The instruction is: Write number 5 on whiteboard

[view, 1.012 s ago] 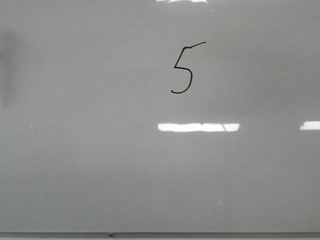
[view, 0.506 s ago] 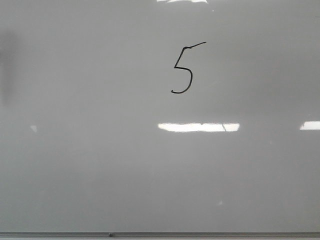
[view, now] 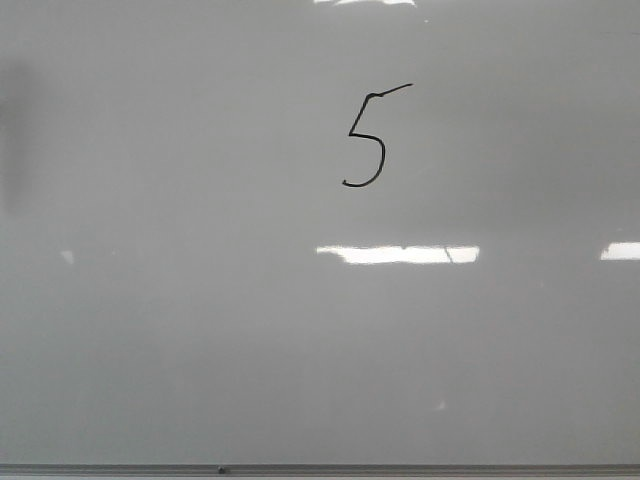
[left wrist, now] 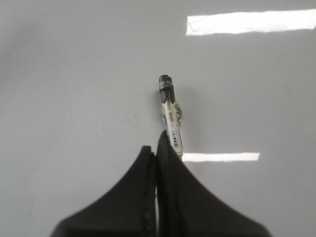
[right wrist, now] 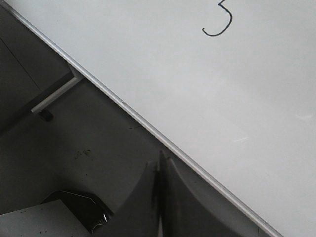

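in the front view, the large glossy pale grey-white whiteboard fills the frame, and a thin grey metal edge strip is seen along its bottom. the small thin black hand-drawn number 5 is written on its upper middle part, slightly right of centre, above a bright rectangular light reflection. no hand is shown here.

in the left wrist view, the black left hand is clenched on nothing, near a slim clear-bodied marker with a black tip end and a barcode label, which lies beyond the fingers on the pale board surface.

in the right wrist view, the dark right hand is seen with its fingers pressed together and nothing between them. it is held over the board's metal edge, where the board meets a dark floor area. the lower hook of the 5 is seen at the far edge of this view.
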